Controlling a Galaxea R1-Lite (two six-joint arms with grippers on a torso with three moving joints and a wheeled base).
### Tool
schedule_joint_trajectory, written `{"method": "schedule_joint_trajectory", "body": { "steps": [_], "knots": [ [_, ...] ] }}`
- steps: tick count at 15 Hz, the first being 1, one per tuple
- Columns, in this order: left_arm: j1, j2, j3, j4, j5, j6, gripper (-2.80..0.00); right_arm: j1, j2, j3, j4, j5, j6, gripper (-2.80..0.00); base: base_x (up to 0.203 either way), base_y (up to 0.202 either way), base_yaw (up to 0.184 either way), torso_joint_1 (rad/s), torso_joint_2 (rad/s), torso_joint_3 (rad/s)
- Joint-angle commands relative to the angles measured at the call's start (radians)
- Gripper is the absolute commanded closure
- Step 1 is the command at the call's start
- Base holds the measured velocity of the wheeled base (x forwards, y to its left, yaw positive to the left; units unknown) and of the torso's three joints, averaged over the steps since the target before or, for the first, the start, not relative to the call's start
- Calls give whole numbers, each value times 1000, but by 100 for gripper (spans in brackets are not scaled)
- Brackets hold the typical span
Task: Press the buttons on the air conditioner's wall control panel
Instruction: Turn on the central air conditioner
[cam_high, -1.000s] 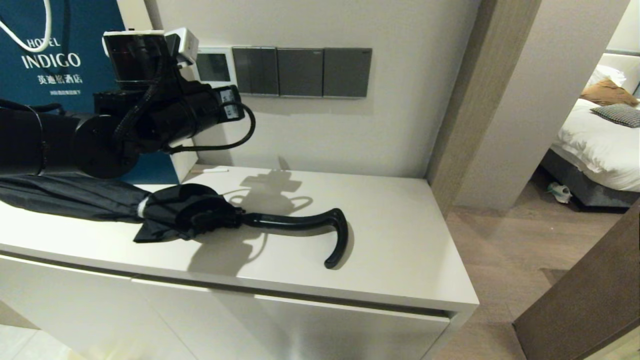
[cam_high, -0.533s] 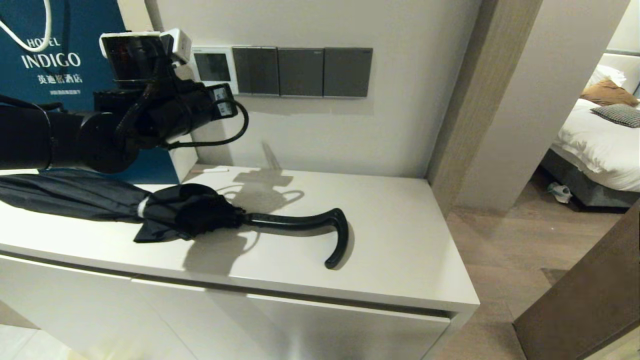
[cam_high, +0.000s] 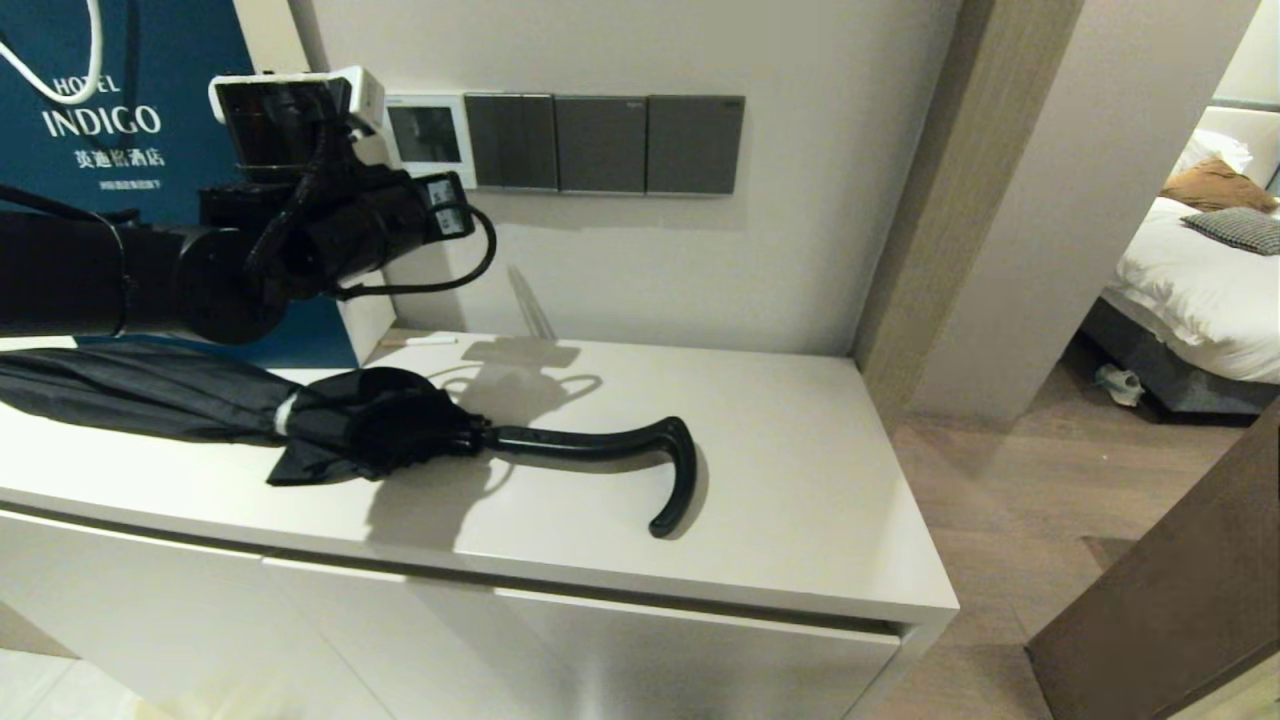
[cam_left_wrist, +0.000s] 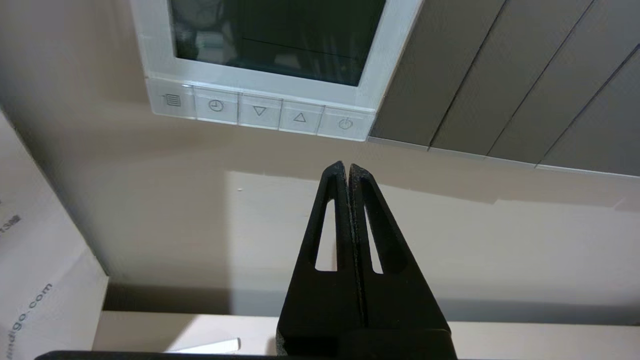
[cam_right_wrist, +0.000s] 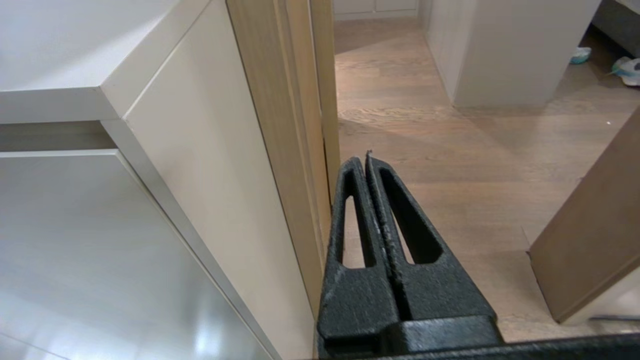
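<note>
Slightly moved since earlier, the left gripper (cam_left_wrist: 348, 167), jaws closed, could be driven between two buttons (cam_left_wrist: 299, 118) if misaligned.

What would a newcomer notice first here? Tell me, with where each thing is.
First the black left arm raised at the wall, its left gripper shut and poised just below the air conditioner's wall control panel, short of the buttons under its dark screen. Then the black umbrella lying across the white cabinet top, hooked handle toward the open side. The right gripper hangs shut beside the cabinet.
</note>
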Motion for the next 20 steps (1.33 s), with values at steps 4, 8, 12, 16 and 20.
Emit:
{"method": "schedule_joint_trajectory", "body": {
  "steps": [4, 8, 12, 16, 20],
  "knots": [
    [4, 14, -21, 3, 1, -2, 0, 0, 1, 2, 0, 0, 0, 0, 0, 0, 0, 0, 0, 0],
    [4, 14, -21, 3, 1, -2, 0, 0, 1, 2, 0, 0, 0, 0, 0, 0, 0, 0, 0, 0],
    [4, 33, -63, 9, 1, -2, 0, 0, 1, 2, 0, 0, 0, 0, 0, 0, 0, 0, 0, 0],
    [4, 41, -68, 9, 1, -2, 0, 0, 1, 2, 0, 0, 0, 0, 0, 0, 0, 0, 0, 0],
    [4, 59, -83, 9, 1, -2, 0, 0, 1, 2, 0, 0, 0, 0, 0, 0, 0, 0, 0, 0]
  ]
}}
